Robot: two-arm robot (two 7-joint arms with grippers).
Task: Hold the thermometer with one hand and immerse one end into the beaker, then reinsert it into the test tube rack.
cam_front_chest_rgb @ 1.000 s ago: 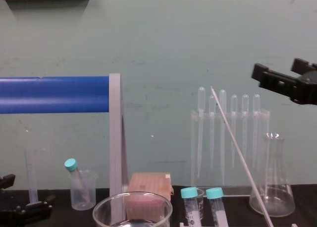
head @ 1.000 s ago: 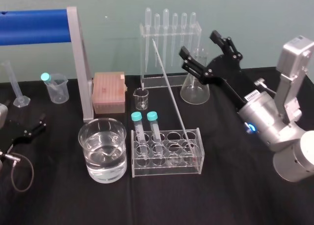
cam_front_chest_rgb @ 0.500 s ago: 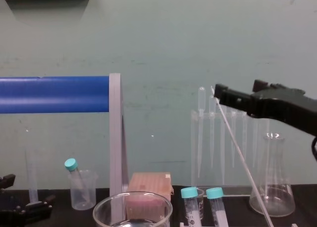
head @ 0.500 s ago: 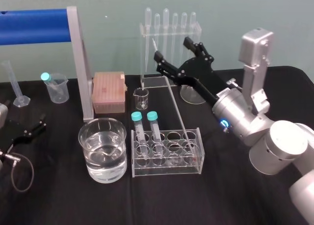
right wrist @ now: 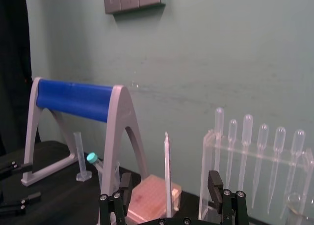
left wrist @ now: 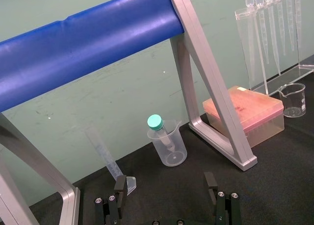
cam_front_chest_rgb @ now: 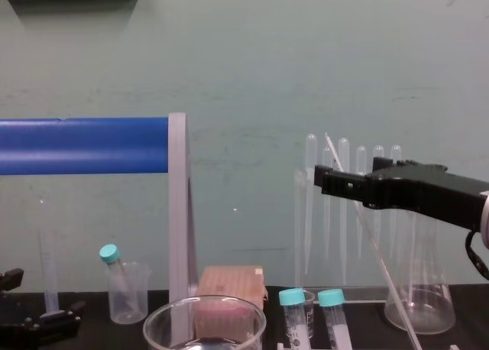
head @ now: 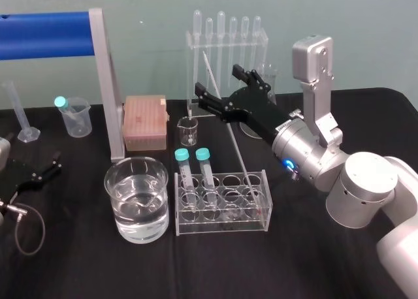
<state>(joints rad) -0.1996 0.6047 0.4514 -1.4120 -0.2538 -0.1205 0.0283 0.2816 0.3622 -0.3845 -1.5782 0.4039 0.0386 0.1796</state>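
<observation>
Thermometer (head: 236,149) first: the thin glass rod leans in the clear test tube rack (head: 256,222), its lower end in the right-end hole of the far row and its top tipped up and toward the robot's left. The rack stands on the black desk (head: 215,266), just beside the beaker (head: 115,189), a wide glass vessel part full of clear liquid on the rack's left. Two tubes with teal caps (head: 181,154) stand in the rack's left holes.

The right hand (head: 217,78) reaches in from the right at the height of the rod's upper part. Its black fingers are spread, one on each side of the rod. In the right wrist view the rod rises in the gap between them with space on both sides, so nothing is pinched. From the chest view the hand (cam_front_chest_rgb: 353,176) lies level across the rod, in front of the pipette stand (cam_front_chest_rgb: 357,212).

The left hand (left wrist: 165,183) sits low over the desk at the far left, its fingers also spread, well apart from the rack.

Behind the rack are a small glass beaker (head: 188,130) and a pink box (head: 145,121). A conical flask (cam_front_chest_rgb: 420,289) stands to the right of the pipette stand. A blue bar on a grey frame (head: 104,83) is on the left, with a plastic beaker (head: 77,119) holding a teal-capped tube beyond it.
</observation>
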